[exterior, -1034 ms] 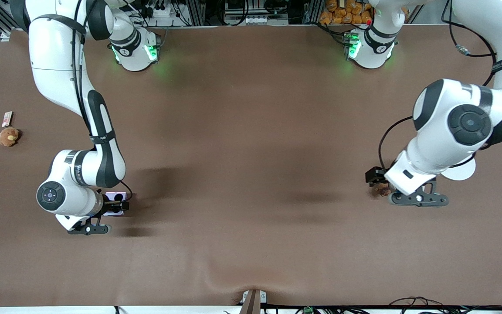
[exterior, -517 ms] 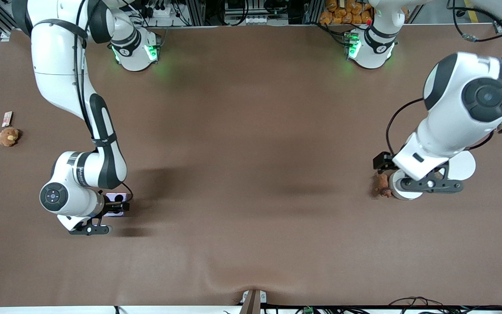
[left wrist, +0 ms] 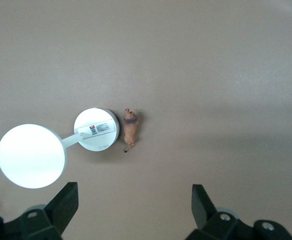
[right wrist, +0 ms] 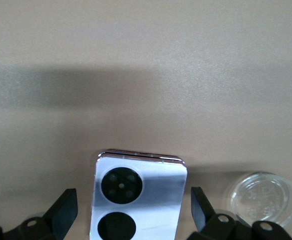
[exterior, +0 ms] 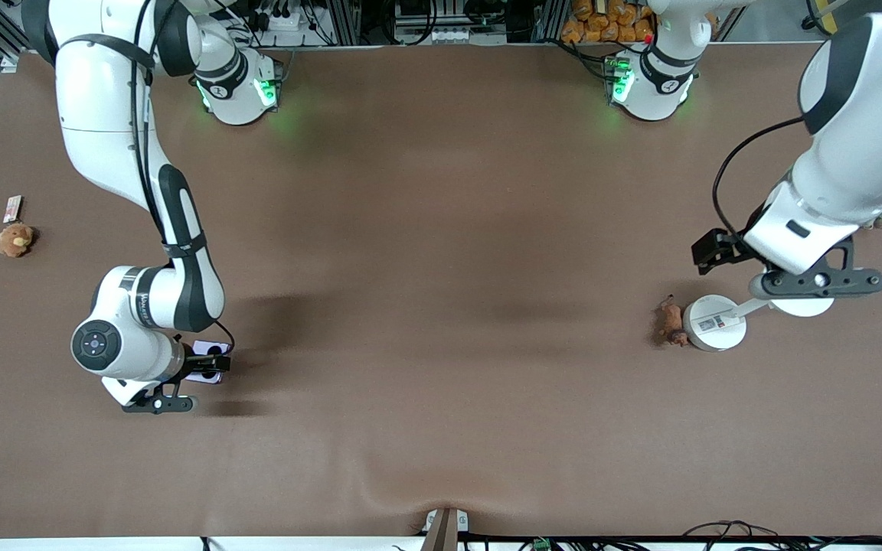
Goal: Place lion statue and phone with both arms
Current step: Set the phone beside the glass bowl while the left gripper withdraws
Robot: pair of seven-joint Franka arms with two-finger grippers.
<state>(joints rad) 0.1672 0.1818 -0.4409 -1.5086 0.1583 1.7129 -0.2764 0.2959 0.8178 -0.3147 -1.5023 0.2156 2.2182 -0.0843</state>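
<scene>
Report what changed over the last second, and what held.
The left gripper, open, rose off the lion statue toward the left arm's base, uncovering a white two-disc stand beside it. The right gripper opened, letting go of the phone, which lies on the table between its fingers. The statue, phone, plush toy and card stayed put.

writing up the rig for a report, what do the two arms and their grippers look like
Both arms are glossy white with black joint bands, round black joint caps and loose black cables; green lights glow at their bases. The left gripper and right gripper have black fingers on black mounts.
</scene>
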